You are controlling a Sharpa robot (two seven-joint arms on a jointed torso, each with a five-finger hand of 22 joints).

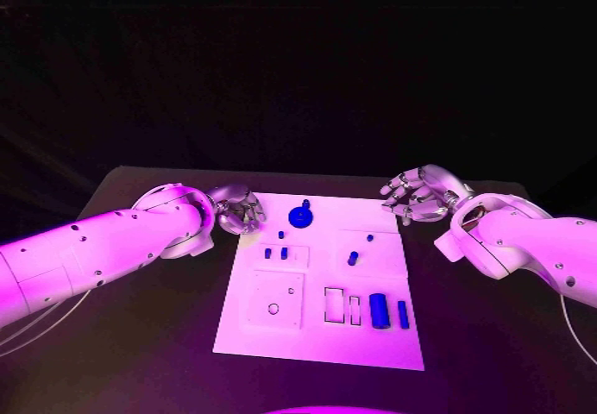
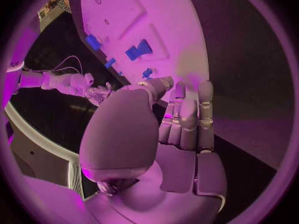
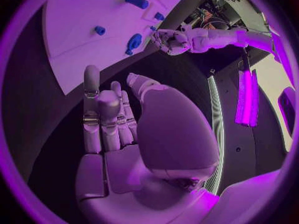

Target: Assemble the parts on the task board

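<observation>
- Task board [image 1: 373,336] at frame centre, blue parts [image 1: 380,310] on it.
- Left hand [image 1: 239,211] at its upper-left corner: fingers curled, empty.
- Right hand [image 1: 421,194] at upper right: fingers loosely apart, empty.

White arms [image 1: 112,246] — silver hands [image 1: 239,211]

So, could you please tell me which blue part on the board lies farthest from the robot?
The round knob-like blue part near the task board's far edge; the other blue pieces lie closer to the robot.

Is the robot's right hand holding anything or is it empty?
Empty. The right hand hovers beside the task board's far corner with nothing between its spread fingers.
</observation>
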